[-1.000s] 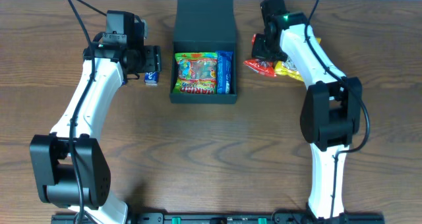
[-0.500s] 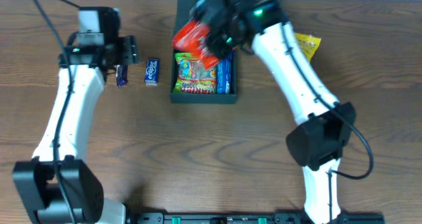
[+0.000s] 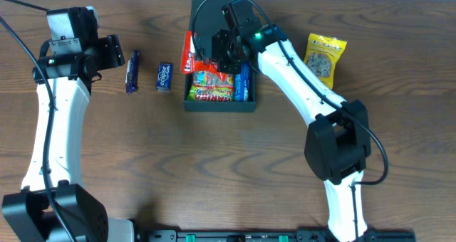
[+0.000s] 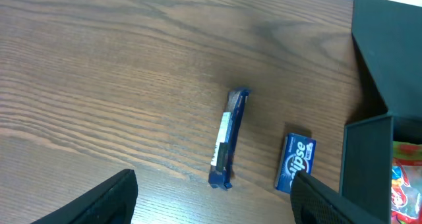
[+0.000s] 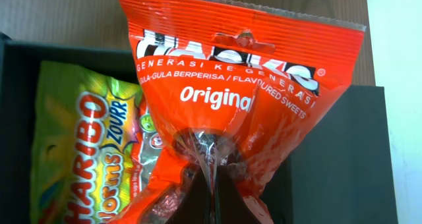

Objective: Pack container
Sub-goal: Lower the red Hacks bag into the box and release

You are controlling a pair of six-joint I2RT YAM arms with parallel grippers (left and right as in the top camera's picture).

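The dark teal container (image 3: 221, 105) stands open at the table's back middle, its flap lid (image 3: 222, 18) folded back; it also shows in the left wrist view (image 4: 369, 158) and the right wrist view (image 5: 343, 151). Inside lie a Haribo worms bag (image 3: 212, 85) (image 5: 79, 145) and a blue pack (image 3: 244, 82). My right gripper (image 3: 222, 51) (image 5: 212, 184) is shut on an orange-red candy bag (image 3: 191, 51) (image 5: 244, 72), held over the container's left rear part. My left gripper (image 3: 107, 53) (image 4: 211, 204) is open and empty, left of a dark blue bar (image 3: 132, 71) (image 4: 227, 138) and a blue Eclipse gum pack (image 3: 164, 77) (image 4: 295, 163).
A yellow snack bag (image 3: 325, 55) lies on the table to the right of the container. The table's back edge runs just behind the lid.
My right gripper carried the orange-red bag from right of the container to over it. My left gripper drew back from over the blue Eclipse gum pack to the left.
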